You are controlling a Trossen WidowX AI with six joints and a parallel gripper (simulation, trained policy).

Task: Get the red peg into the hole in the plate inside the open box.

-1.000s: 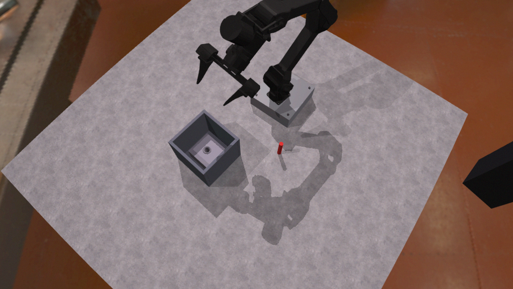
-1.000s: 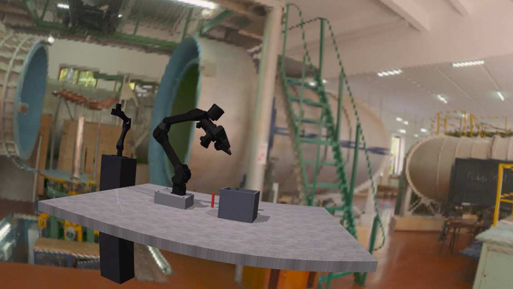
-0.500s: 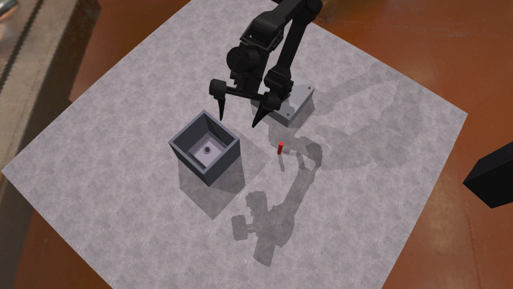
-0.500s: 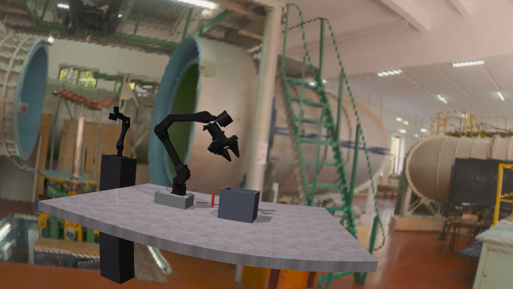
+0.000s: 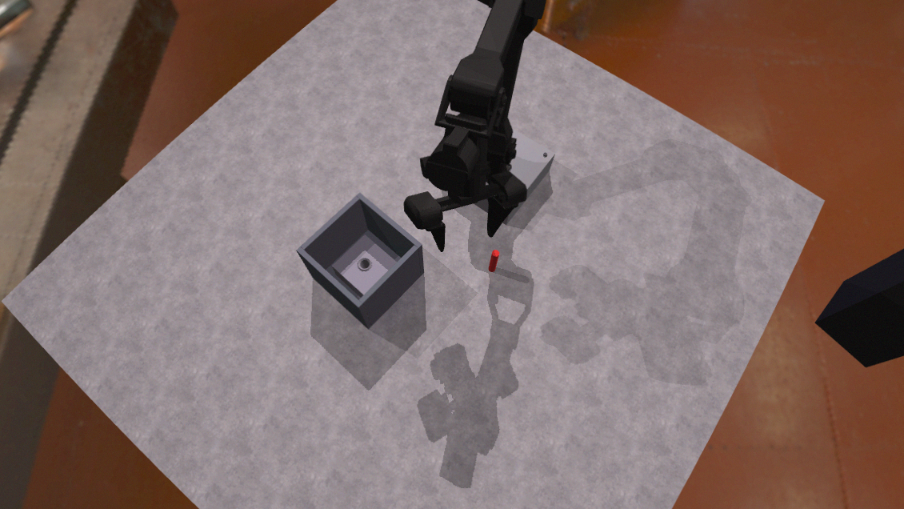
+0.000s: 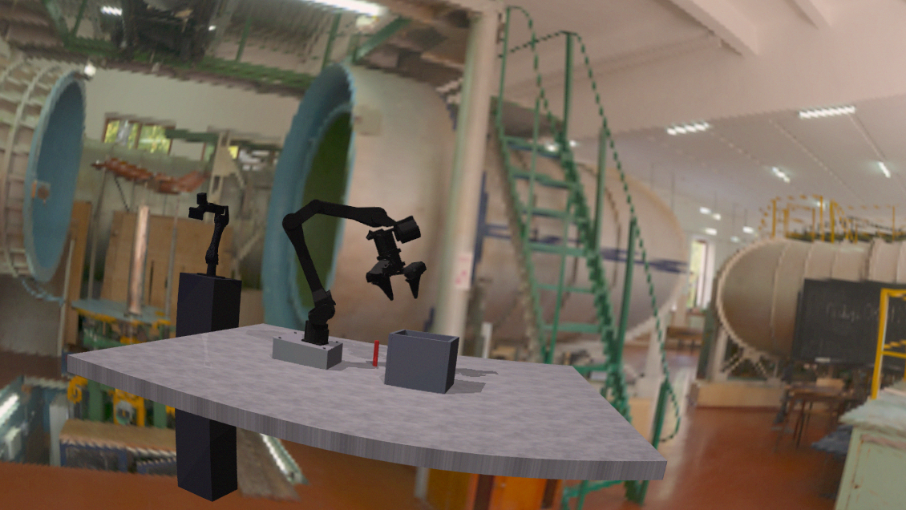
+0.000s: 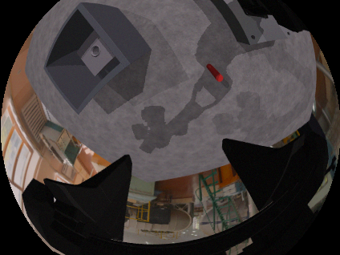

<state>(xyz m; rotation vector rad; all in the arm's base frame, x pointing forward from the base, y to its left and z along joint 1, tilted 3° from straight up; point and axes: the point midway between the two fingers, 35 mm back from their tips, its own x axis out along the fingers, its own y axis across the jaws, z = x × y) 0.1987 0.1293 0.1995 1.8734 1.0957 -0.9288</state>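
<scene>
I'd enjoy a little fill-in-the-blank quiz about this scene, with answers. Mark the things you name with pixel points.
The peg (image 5: 493, 261) (image 6: 375, 353) (image 7: 215, 72) is coloured ____.
It stands ____ the box (image 5: 391, 278) (image 6: 419, 362) (image 7: 134, 34), not inside it.
The gripper (image 5: 466, 243) (image 6: 403, 298) (image 7: 178, 152) is ____, with nothing between its fingers.
The plate (image 5: 378, 274) (image 7: 93, 64) at the box's bottom has a round ____.

Missing words: red; outside; open; hole.

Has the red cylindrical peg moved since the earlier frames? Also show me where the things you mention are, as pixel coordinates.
No. The red cylindrical peg (image 5: 493, 261) (image 6: 375, 353) (image 7: 215, 72) stands upright in the same spot relative to the grey open-topped box (image 5: 393, 287) (image 6: 419, 362) (image 7: 129, 36).
</scene>
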